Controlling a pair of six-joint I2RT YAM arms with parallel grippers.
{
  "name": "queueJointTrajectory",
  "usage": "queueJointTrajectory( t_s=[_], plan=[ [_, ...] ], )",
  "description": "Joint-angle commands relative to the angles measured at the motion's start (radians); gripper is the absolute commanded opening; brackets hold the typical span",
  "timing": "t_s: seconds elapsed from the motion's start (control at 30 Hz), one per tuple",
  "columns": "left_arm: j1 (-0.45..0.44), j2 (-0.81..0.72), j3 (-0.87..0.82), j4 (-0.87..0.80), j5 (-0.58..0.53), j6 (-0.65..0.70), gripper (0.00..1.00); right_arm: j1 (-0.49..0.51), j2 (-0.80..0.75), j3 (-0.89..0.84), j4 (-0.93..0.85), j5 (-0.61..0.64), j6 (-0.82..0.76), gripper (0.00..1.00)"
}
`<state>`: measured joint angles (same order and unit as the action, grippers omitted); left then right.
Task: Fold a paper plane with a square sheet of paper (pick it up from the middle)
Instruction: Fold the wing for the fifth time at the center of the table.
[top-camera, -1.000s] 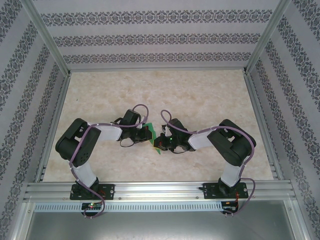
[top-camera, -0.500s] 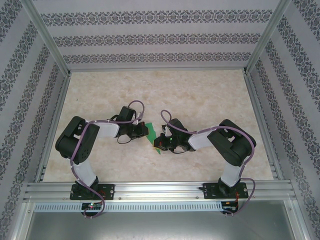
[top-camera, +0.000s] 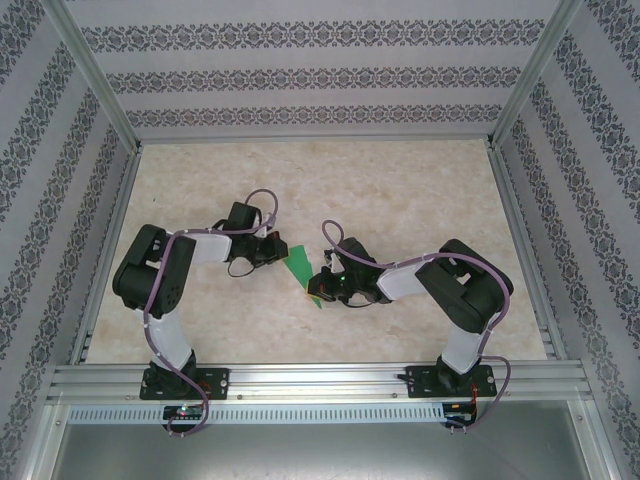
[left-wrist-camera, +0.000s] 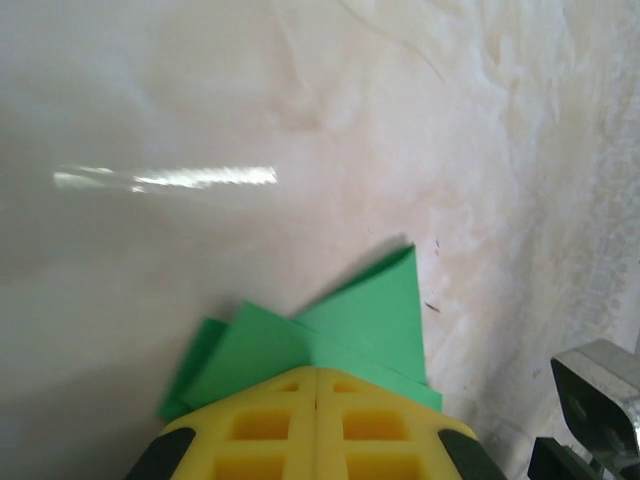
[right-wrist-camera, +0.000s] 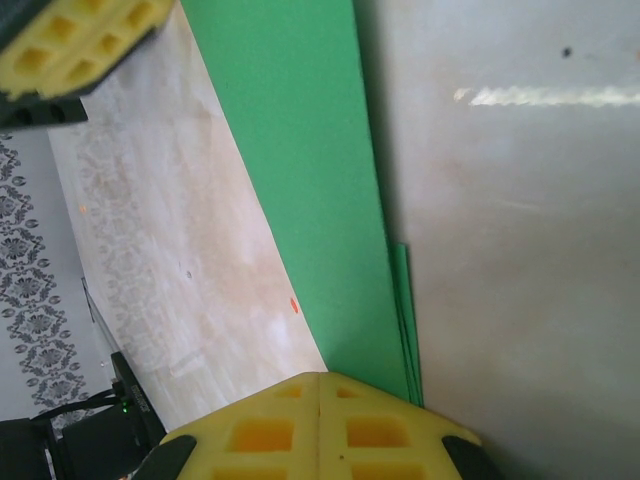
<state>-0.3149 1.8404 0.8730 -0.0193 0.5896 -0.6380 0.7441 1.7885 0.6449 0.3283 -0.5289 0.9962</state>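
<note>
Where left gripper (left-wrist-camera: 316, 380) and right gripper (right-wrist-camera: 318, 385) clamp it, creased green paper plane (left-wrist-camera: 350, 315) (pointed).

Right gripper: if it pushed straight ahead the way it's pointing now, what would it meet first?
The right gripper is shut on the green paper, which runs ahead of it, so it would push that first. Beyond, the left gripper clamps the far end, slightly off-line; depth is unclear.

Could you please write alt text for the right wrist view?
The right pincer, shut, grips a long folded green paper strip over the marbled table. The left pincer sits by the strip's far end, upper left.
</note>
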Motion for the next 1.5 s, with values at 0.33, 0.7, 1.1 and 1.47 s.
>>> queueJointTrajectory(
  t_s=[0.33,0.7,1.1,1.47],
  plan=[
    [0.101,-0.026,0.104,-0.060,-0.057,0.045,0.05,0.003,0.043,-0.052,-0.218,0.047,-0.022,0.00],
    [-0.025,-0.210,0.010,-0.072,0.012,-0.019,0.07,0.004,0.063,-0.018,-0.197,0.043,-0.013,0.00],
    [-0.182,-0.080,-0.070,0.054,0.003,-0.090,0.06,0.004,0.061,-0.008,-0.187,0.050,-0.004,0.00],
    [-0.183,0.010,-0.049,0.025,-0.048,-0.046,0.06,0.004,0.024,-0.018,-0.142,0.025,0.025,0.00]
  ],
)
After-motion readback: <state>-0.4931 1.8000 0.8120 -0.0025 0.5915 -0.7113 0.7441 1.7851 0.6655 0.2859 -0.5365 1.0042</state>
